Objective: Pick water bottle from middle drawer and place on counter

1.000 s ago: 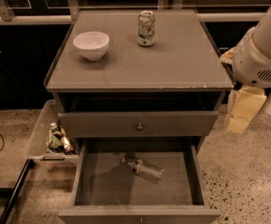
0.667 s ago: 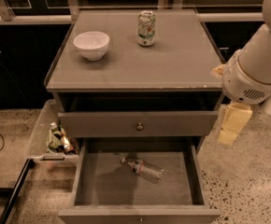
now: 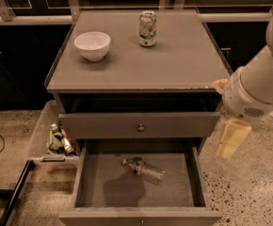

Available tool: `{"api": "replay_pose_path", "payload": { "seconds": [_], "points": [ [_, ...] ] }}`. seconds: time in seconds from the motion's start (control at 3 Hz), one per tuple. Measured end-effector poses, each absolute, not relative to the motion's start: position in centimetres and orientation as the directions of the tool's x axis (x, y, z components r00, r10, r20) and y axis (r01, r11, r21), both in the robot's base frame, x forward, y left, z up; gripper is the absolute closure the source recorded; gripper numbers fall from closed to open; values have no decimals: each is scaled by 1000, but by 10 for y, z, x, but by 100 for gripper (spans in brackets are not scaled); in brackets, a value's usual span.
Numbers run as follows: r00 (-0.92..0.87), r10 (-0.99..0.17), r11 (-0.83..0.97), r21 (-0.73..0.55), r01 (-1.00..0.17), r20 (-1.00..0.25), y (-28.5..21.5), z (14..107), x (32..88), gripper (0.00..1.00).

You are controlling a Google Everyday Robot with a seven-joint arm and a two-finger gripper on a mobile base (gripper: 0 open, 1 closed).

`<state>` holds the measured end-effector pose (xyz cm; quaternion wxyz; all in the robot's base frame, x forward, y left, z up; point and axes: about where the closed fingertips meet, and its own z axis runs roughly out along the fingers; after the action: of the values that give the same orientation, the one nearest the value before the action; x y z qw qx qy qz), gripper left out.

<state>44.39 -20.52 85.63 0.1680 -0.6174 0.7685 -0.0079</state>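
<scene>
The water bottle [image 3: 144, 170] lies on its side on the floor of the open middle drawer [image 3: 179, 192], cap toward the left, a little above the drawer's centre. The counter [image 3: 141, 67] is the grey-brown cabinet top above it. My gripper [image 3: 231, 138] hangs from the white arm [image 3: 256, 91] at the right, beside the cabinet's right front corner and just outside the drawer's right wall. It is well above and to the right of the bottle and holds nothing that I can see.
A white bowl [image 3: 92, 44] and a green-and-white soda can [image 3: 147, 28] stand on the counter's back half. A narrower drawer front with a round knob [image 3: 140, 126] overhangs the drawer's rear. A pale side tray [image 3: 41, 138] with small coloured tubes juts out left. Speckled floor lies around.
The arm and gripper have moved down and to the left, closer to the cabinet's right front corner and the open drawer. The bottle has not moved.
</scene>
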Motion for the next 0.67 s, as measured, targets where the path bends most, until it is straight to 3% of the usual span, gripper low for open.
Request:
{"api": "replay_pose_path", "payload": {
  "seconds": [0.67],
  "points": [
    [-284, -880, 358, -136, -924, -381, -214, 712, 424, 0]
  ]
}}
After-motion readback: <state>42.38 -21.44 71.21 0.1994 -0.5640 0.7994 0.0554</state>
